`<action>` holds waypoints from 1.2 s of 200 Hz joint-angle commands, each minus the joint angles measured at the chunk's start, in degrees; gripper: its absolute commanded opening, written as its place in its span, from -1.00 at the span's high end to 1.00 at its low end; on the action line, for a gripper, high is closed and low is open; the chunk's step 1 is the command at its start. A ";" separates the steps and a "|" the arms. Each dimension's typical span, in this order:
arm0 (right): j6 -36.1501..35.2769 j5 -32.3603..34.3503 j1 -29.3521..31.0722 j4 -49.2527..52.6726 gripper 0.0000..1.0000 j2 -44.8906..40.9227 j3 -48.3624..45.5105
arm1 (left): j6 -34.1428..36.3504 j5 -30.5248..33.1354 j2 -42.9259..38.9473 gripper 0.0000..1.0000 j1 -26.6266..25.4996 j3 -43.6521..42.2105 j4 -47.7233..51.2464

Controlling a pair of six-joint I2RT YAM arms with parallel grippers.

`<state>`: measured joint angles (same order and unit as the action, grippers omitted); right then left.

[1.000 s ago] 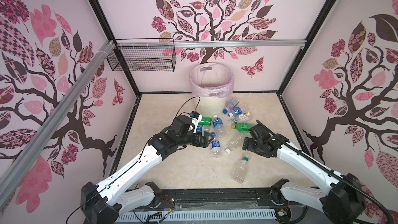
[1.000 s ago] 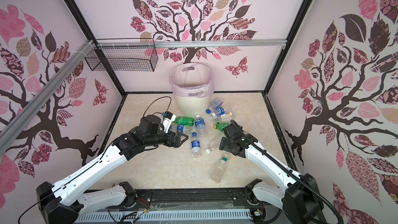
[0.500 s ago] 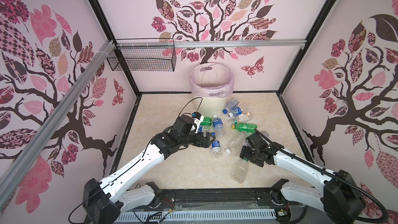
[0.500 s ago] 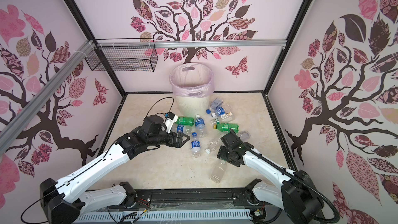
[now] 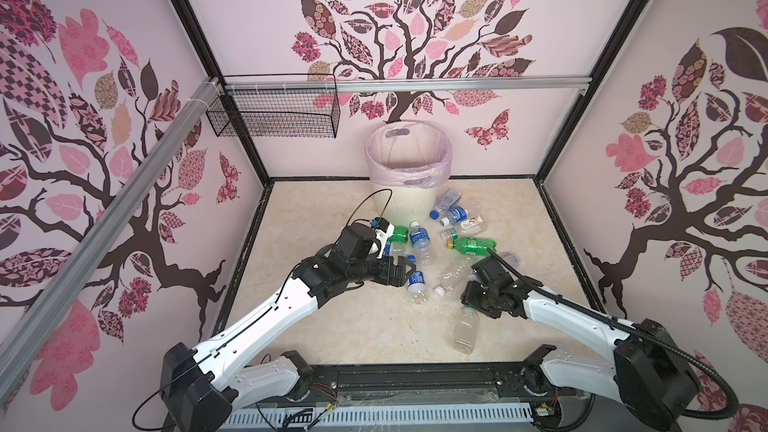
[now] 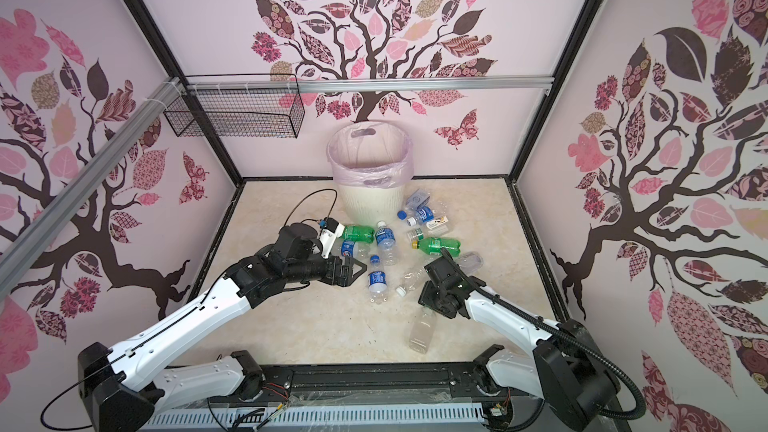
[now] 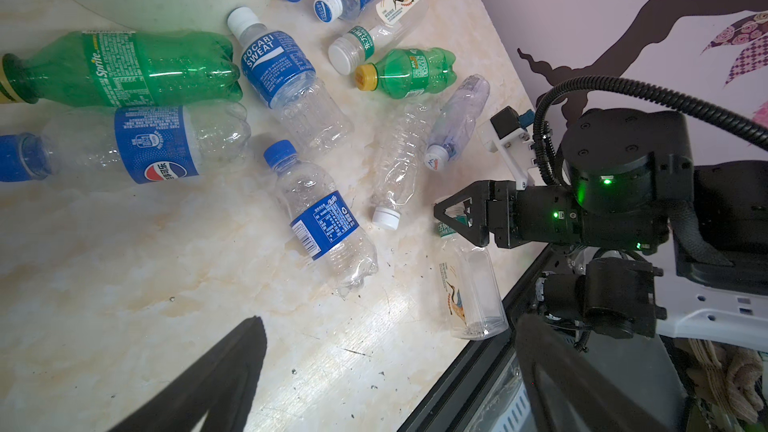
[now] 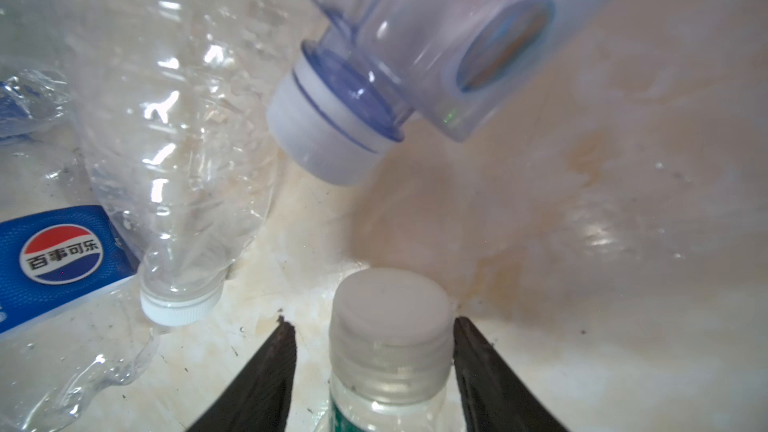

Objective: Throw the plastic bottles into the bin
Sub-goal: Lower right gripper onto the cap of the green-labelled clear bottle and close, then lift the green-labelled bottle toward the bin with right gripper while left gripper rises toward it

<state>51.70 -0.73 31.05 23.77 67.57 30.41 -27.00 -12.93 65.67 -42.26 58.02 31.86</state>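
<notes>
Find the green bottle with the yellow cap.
In both top views the green bottle lies on the floor right of centre, in front of the bin, beside a white-capped clear bottle.

Beige marbled surface (image 5: 332, 326), dark specks on it in the left wrist view. Black wire basket (image 5: 274, 112) hangs above the 11 o'clock corner, on the back wall's aluminium rail (image 5: 457, 84). A second rail (image 5: 104, 218) runs along the 9 o'clock wall. Walls (image 5: 602, 14) pale pink with tree decals (image 5: 407, 35). Butterfly decal (image 5: 488, 128) at 1 o'clock. White slotted strip (image 5: 374, 415) at 6 o'clock.
</notes>
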 commanded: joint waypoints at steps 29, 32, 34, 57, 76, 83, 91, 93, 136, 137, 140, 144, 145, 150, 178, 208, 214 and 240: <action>0.99 -0.33 0.29 -2.05 -0.02 2.03 -0.80 | 0.03 1.11 -0.41 -0.94 -0.32 0.03 1.04; 1.03 -0.32 0.26 -2.14 0.01 2.04 -0.87 | 0.02 1.19 -0.51 -0.94 -0.28 -0.06 1.09; 1.03 -0.39 0.27 -2.19 0.02 2.10 -0.88 | 0.02 1.23 -0.56 -0.94 -0.32 -0.13 1.10; 1.12 -0.28 0.29 -2.19 0.14 1.88 -0.66 | 0.11 1.74 -1.13 -0.94 -0.28 -0.20 1.54; 0.94 -0.07 0.26 -1.75 0.20 1.26 0.36 | 0.07 1.94 -1.37 -0.94 -0.29 -0.37 1.54; 0.76 -0.19 0.24 -1.46 0.21 1.06 0.97 | -0.03 2.02 -1.33 -0.94 -0.32 -0.40 1.53; 0.51 -0.23 0.25 -1.20 0.23 0.95 1.94 | -0.30 2.34 -1.13 -0.94 -0.30 -0.32 1.70; 0.42 -0.23 0.31 -1.14 0.23 0.86 2.20 | -0.32 2.37 -1.15 -0.94 -0.28 -0.18 1.80; -1.66 -1.38 0.24 0.89 0.28 1.05 8.68 | -0.14 4.30 -0.66 -0.94 -0.28 3.01 5.35; -1.76 -1.42 0.24 1.00 0.28 1.06 8.82 | -0.10 4.35 -0.69 -0.94 -0.28 3.04 5.38; -1.97 -1.46 0.24 1.20 0.28 1.07 9.38 | 0.01 4.59 -0.78 -0.94 -0.28 3.17 5.56; -2.31 -1.66 0.24 1.42 0.28 1.15 10.04 | 0.06 4.94 -0.97 -0.94 -0.28 3.24 5.70; -2.44 -1.70 0.24 1.48 0.28 1.15 10.20 | 0.13 5.13 -1.02 -0.94 -0.28 3.24 5.73; -2.96 -1.93 0.29 1.83 0.28 1.12 10.99 | 0.23 5.68 -1.33 -0.94 -0.28 3.48 6.05; -5.12 -2.18 0.24 3.45 0.29 0.25 15.65 | 1.28 9.18 -3.08 -0.94 0.30 5.42 8.47; -8.85 -1.15 0.25 4.90 0.32 0.56 22.44 | 2.21 9.88 -4.16 -0.94 2.48 8.31 11.42; -9.63 -0.62 0.25 5.02 0.31 0.91 24.08 | 2.38 9.46 -4.30 -0.94 3.05 8.94 12.13; -12.96 2.17 0.24 5.26 0.33 3.19 31.58 | 2.08 7.49 -5.16 -0.95 3.95 10.91 14.04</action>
<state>43.31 -1.48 31.05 27.66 69.08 55.05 -25.69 -4.58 61.63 -38.87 66.39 42.83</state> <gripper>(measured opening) 0.439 0.972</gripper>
